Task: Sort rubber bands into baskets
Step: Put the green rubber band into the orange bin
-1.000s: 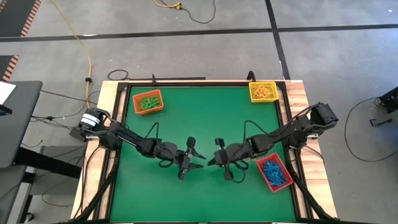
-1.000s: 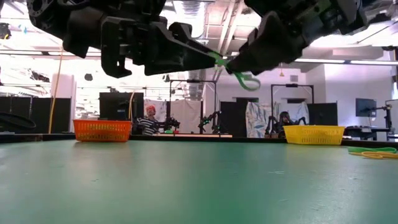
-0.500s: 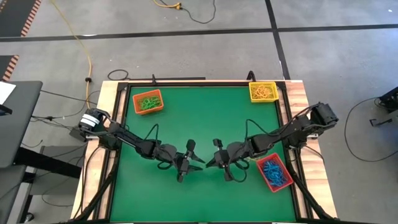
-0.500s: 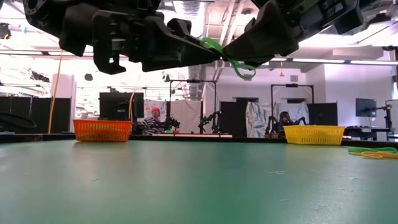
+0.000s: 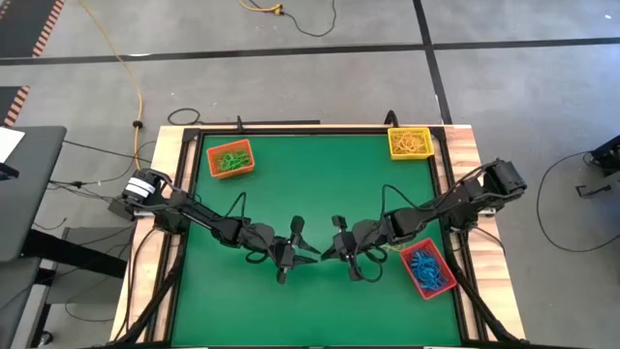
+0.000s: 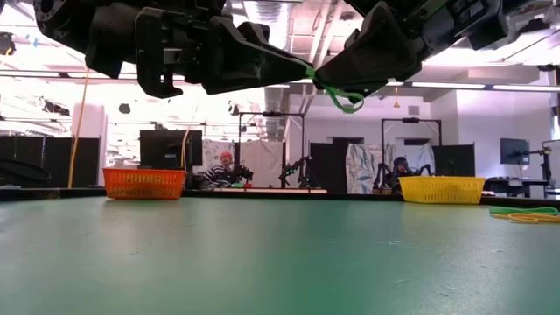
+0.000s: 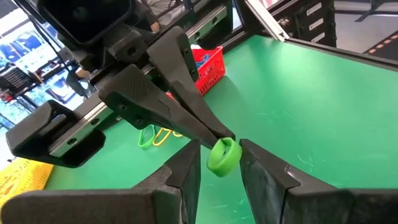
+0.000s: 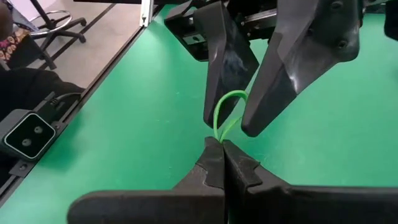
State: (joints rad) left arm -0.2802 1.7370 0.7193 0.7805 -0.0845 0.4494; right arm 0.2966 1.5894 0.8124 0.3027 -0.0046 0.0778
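Dark left gripper (image 5: 312,254), reaching inward above mid-table, has its fingers (image 7: 186,168) parted on either side of a green rubber band (image 7: 223,155) — not yet clamped. Right gripper (image 5: 325,254) meets it tip to tip, pinched tight on the same band. No legible writing; the band is indistinct in the high view.

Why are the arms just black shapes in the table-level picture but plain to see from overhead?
Low view: the camera faces bright ceiling lights, so the left gripper and right gripper are backlit silhouettes; only the green rubber band keeps colour. High view: light falls evenly on the table, shadows faint. Right wrist view: a sheen on one left finger.
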